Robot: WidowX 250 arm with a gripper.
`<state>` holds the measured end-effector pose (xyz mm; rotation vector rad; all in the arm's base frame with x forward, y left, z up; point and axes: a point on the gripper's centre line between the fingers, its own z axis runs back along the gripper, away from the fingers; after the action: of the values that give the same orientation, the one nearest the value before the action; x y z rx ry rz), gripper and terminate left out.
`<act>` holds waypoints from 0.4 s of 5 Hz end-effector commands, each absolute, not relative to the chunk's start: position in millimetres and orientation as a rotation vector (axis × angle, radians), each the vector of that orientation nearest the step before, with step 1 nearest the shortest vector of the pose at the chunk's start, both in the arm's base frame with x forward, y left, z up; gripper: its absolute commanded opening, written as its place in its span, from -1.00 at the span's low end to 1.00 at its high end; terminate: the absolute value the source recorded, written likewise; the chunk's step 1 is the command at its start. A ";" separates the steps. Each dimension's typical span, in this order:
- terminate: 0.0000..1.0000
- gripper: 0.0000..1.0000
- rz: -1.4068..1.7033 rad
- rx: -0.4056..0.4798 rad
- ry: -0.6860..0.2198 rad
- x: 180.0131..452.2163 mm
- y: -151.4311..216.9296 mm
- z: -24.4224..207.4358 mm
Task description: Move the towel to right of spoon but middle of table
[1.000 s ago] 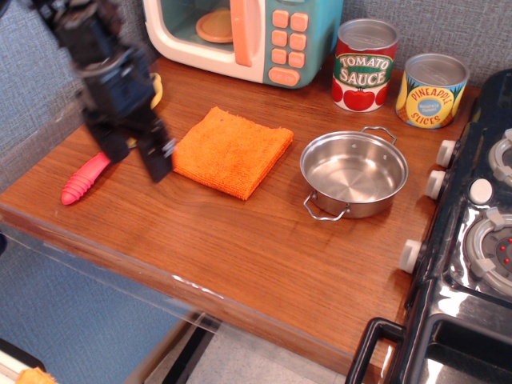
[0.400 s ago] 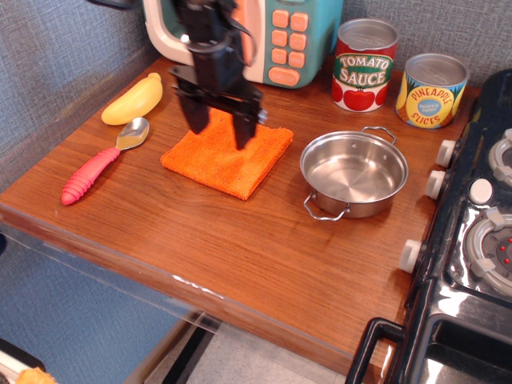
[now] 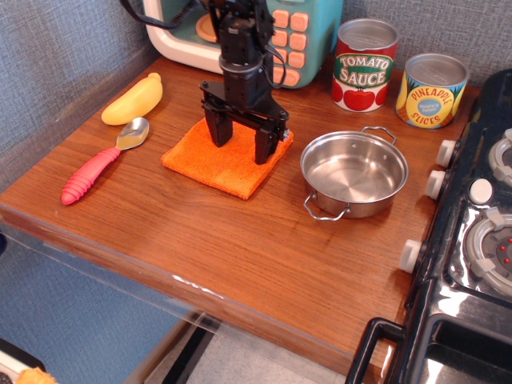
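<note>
The orange towel (image 3: 212, 160) lies flat on the wooden table (image 3: 264, 248), between the spoon and the steel pot. The spoon (image 3: 100, 162), with silver bowl and pink-red ribbed handle, lies to the towel's left. My black gripper (image 3: 241, 147) stands upright over the towel's far right part, open, its two fingertips (image 3: 218, 136) spread wide and low on or just above the cloth. It holds nothing.
A yellow toy banana (image 3: 134, 99) lies behind the spoon. A steel pot (image 3: 353, 172) stands right of the towel. A toy microwave (image 3: 240, 32), a tomato sauce can (image 3: 364, 64) and a pineapple can (image 3: 430, 90) line the back. A black toy stove (image 3: 472, 240) fills the right.
My gripper has swung from the left side by the spoon rightward to over the towel, then shifted a little right and lower. The towel has shifted slightly. The spoon is uncovered.
</note>
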<state>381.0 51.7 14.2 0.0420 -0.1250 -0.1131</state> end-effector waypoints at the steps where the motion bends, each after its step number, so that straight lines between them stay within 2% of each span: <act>1: -1.00 1.00 -0.046 0.070 -0.068 374.5 79.9 0.2; 2: -1.00 1.00 -0.022 0.062 -0.032 348.5 90.5 -7.1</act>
<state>364.6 73.4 4.0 0.0645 -0.0861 -0.0561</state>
